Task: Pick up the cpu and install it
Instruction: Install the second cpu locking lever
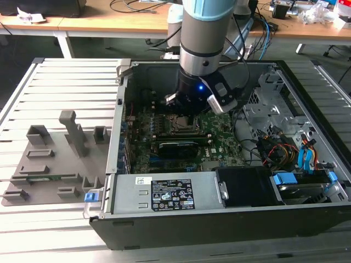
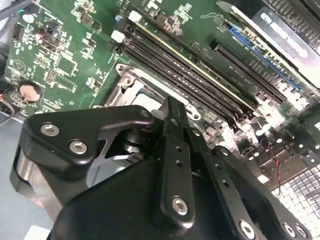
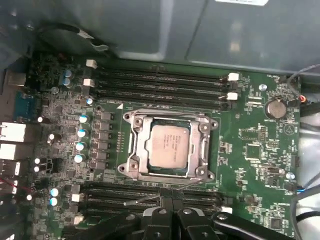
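Note:
The cpu (image 3: 169, 145), a small silvery-white square chip, lies flat inside the dark metal-framed socket (image 3: 170, 145) on the green motherboard (image 3: 260, 145). My gripper (image 3: 168, 209) hovers just above the board beside the socket, over the memory slots, with its black fingers pressed together and nothing between them. In the exterior view the arm reaches down into the open computer case, and the gripper (image 1: 184, 111) hangs just over the socket (image 1: 178, 125). In the second wrist view the fingers (image 2: 172, 112) point at the socket's metal frame (image 2: 129, 79).
Black memory slots (image 3: 160, 82) run along both sides of the socket. The case (image 1: 230, 219) holds a power supply, cables and drive bays on the exterior view's right. A grey parts fixture (image 1: 55, 159) lies on the slatted table at the exterior view's left.

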`<state>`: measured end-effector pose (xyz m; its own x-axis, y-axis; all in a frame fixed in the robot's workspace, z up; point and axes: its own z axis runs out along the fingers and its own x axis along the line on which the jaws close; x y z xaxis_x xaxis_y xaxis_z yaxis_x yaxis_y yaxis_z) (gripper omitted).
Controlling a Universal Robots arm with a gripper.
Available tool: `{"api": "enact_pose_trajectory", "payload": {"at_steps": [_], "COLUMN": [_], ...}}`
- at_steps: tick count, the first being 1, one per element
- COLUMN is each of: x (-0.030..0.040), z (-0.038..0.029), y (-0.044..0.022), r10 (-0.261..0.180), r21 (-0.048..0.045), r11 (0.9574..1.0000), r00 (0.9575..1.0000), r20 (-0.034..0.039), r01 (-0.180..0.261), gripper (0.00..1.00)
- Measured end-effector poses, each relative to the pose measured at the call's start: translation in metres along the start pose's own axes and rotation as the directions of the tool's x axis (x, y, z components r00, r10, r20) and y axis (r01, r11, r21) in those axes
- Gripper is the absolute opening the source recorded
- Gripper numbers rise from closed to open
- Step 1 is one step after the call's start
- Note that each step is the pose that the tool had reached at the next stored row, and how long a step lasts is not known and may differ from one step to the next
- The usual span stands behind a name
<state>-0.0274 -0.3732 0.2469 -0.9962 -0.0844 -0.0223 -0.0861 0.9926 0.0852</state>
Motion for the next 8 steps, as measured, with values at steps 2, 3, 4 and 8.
{"api": "enact_pose_trajectory", "payload": {"at_steps": [2,3,4,8], "x": [0.0174,0.0206,0.0236,0.0363], "z": [0.013,0.0167,0.0192,0.0263], "y": [-0.0002,-0.0005,-0.0004,0.0], "r10": [0.0,0.0,0.0,0.0], "r21": [0.0,0.0,0.0001,-0.0017], "r11": [1.0,1.0,1.0,1.0], "r00": [1.0,1.0,1.0,1.0], "r20": [0.0,0.0,-0.0001,0.0001], "r01": [0.0,0.0,0.0,0.0], "gripper": [0.11,0.11,0.11,0.11]}}
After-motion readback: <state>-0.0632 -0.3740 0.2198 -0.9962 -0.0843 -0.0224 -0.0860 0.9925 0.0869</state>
